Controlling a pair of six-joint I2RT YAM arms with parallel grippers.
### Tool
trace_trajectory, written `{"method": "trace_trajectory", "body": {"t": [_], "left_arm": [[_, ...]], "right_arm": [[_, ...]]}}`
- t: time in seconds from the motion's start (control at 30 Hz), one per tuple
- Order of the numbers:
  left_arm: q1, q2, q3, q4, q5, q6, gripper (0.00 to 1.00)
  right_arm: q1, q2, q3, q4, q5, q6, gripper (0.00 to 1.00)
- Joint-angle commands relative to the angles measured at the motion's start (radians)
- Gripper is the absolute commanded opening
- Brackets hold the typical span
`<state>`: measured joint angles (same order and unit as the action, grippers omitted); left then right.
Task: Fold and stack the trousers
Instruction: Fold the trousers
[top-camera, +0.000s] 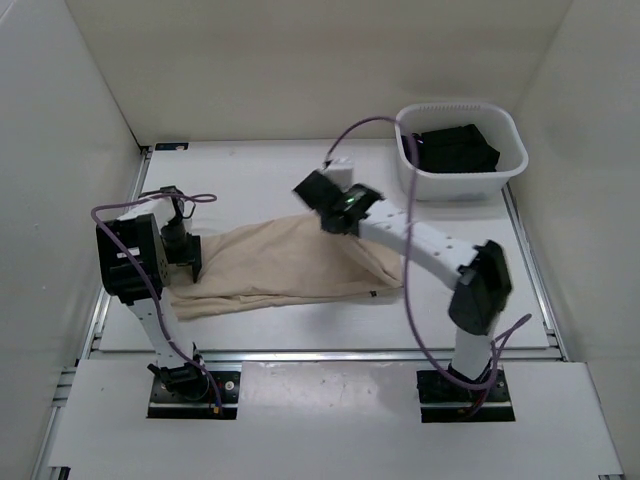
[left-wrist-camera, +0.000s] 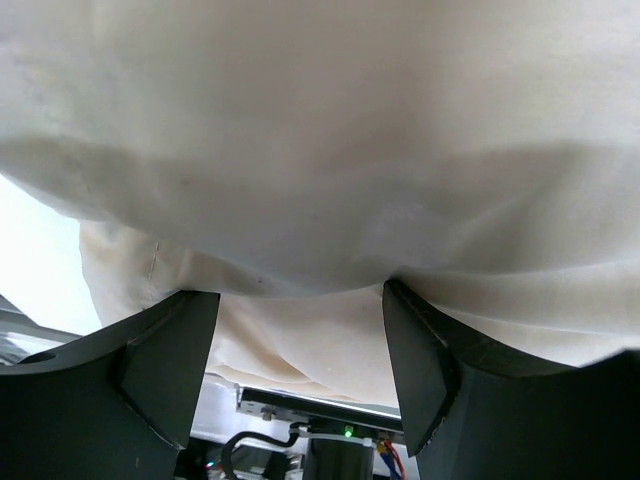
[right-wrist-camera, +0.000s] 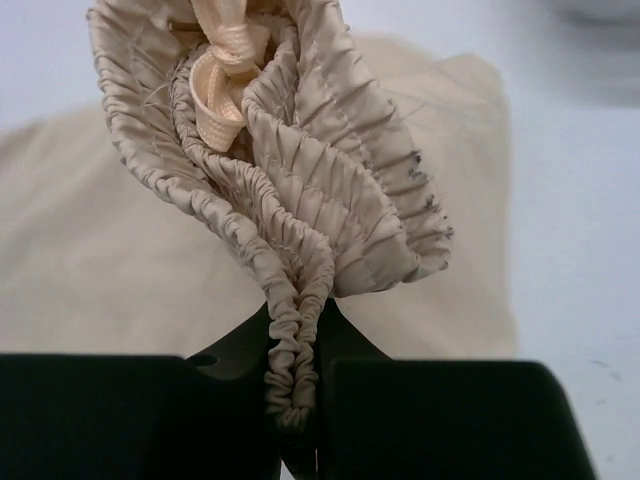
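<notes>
**Top external.** The trousers (top-camera: 270, 265) lie lengthwise across the table (top-camera: 250, 180), running from near-left to mid-right, flattened but wrinkled.
- The left gripper (top-camera: 186, 250) sits at their left end.
- The right gripper (top-camera: 322, 200) is over the far-right part of the cloth, with its arm reaching in from the right.
- A white basket (top-camera: 460, 185) stands at the far right corner with dark clothes (top-camera: 455, 148) in it, well apart from the trousers.
- Judgement: one arm at each end does not mean the garment is being held taut along its length, as only the right gripper holds it.

**Left wrist.** Beige cloth of the trousers (left-wrist-camera: 320, 150) fills the view and sags down between the fingers (left-wrist-camera: 165, 370).
- The jaws of the left gripper (left-wrist-camera: 298, 300) stand wide apart, not pinching.
- Whether the cloth rests on the fingers or only hangs in front of them, I cannot tell.
- Judgement: this end is not secured. The claw looks placed to take the leg hems.

**Right wrist.** The right gripper (right-wrist-camera: 300, 400) is clamped on the gathered waistband (right-wrist-camera: 320, 180).
- The elastic ridge is pinched tight between the two pads, and the rest of the waist blooms upward in folds.
- A knotted drawstring (right-wrist-camera: 222, 95) shows at the top.
- The trouser body lies flat on the table beyond.
- Judgement: the waistband is the thickest edge and the least likely to slip, so it suits lifting and carrying toward the left for the fold.
- Risk: only one layer of the waist may be caught.
</notes>
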<state>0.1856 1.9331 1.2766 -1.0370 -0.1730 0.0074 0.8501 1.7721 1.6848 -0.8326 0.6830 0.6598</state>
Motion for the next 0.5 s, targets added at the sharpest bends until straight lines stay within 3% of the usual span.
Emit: {"method": "trace_trajectory", "body": {"t": [0.0, 0.13, 0.3, 0.33, 0.37, 0.4, 0.43, 0.47], "left_arm": [[-0.020, 0.013, 0.033, 0.028, -0.006, -0.007, 0.78], [-0.020, 0.023, 0.043, 0.018, -0.006, -0.007, 0.78], [-0.020, 0.032, 0.063, 0.009, -0.016, -0.007, 0.78], [-0.020, 0.032, 0.072, 0.000, -0.016, -0.007, 0.78], [-0.020, 0.032, 0.084, 0.000, -0.016, -0.007, 0.78], [-0.029, 0.041, 0.084, -0.009, -0.016, -0.007, 0.78], [-0.029, 0.041, 0.095, -0.009, -0.007, -0.007, 0.78], [-0.029, 0.041, 0.095, -0.009, -0.006, -0.007, 0.78]], "right_arm": [[0.127, 0.152, 0.094, -0.090, 0.099, 0.072, 0.00], [0.225, 0.280, 0.193, -0.034, 0.099, 0.050, 0.00], [0.245, 0.387, 0.228, 0.062, -0.035, 0.003, 0.00], [0.245, 0.398, 0.228, 0.082, -0.133, -0.020, 0.01], [0.245, 0.408, 0.239, 0.114, -0.211, -0.058, 0.10], [0.256, 0.417, 0.259, 0.115, -0.297, -0.159, 0.55], [0.256, 0.417, 0.277, 0.104, -0.356, -0.193, 0.72], [0.282, 0.417, 0.277, 0.077, -0.378, -0.225, 0.80]]}}
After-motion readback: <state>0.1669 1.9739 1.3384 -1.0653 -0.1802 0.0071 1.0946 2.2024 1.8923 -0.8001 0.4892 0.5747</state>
